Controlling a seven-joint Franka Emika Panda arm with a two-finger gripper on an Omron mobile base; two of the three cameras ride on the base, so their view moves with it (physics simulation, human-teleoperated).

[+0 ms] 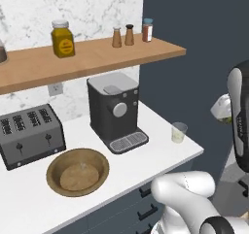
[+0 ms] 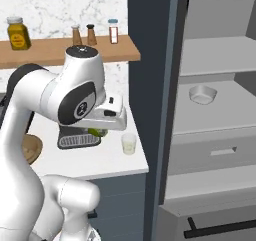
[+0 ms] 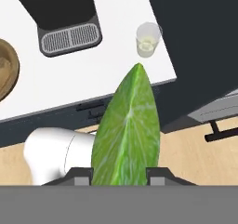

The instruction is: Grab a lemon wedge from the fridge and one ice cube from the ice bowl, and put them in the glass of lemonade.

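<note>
One wedge (green, though a lemon is asked for) is clamped between the jaws of the tool, held in the air off the tabletop edge. The glass of lemonade stands near the tabletop corner beside the open fridge. Dropping the wedge in is judged next; the ice bowl is left for afterwards.

Two base cameras look forward and down, sharing the counter; the hand camera looks down, close to it.
</note>
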